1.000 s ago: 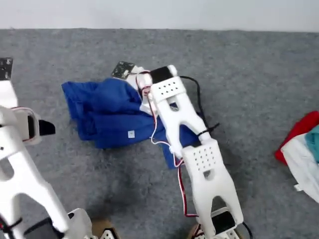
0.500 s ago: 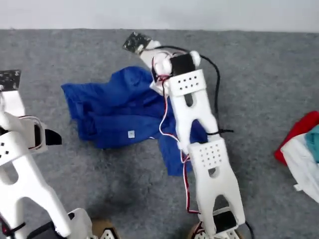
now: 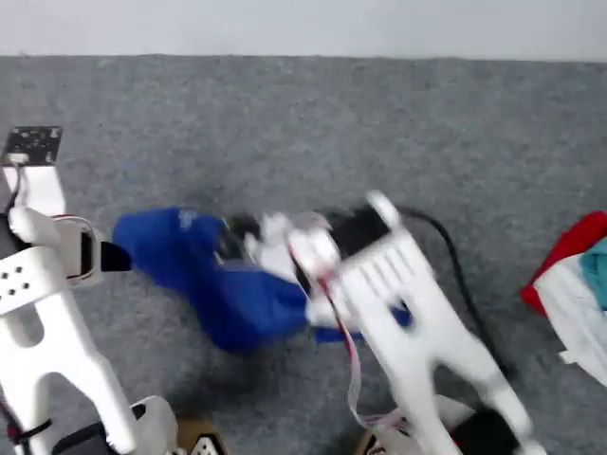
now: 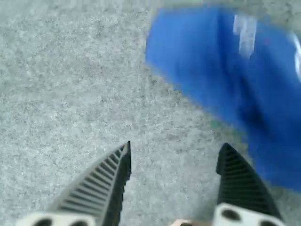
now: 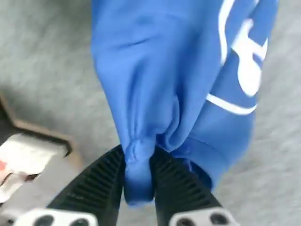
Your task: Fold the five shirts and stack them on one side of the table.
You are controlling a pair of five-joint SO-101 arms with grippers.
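A blue shirt (image 3: pixel 213 284) with white print lies bunched near the middle of the grey table, partly lifted. My right gripper (image 5: pixel 138 153) is shut on a gathered fold of this blue shirt (image 5: pixel 160 80), which hangs away from the jaws. In the high view the right arm (image 3: pixel 398 294) crosses the table's middle, its wrist over the shirt. My left gripper (image 4: pixel 174 150) stands open above bare carpet, with the blue shirt (image 4: pixel 225 80) a short way beyond its fingertips. In the high view the left gripper (image 3: pixel 114 256) sits just at the shirt's left end.
A pile of other shirts (image 3: pixel 577 284), red, white and teal, lies at the table's right edge. The grey carpet surface (image 3: pixel 313 123) stretches to a pale wall at the back. Both arm bases stand along the front edge.
The right arm swung from the far side of the shirt back toward the front, pulling the blue cloth over itself into a bunch. The left arm edged slightly closer.
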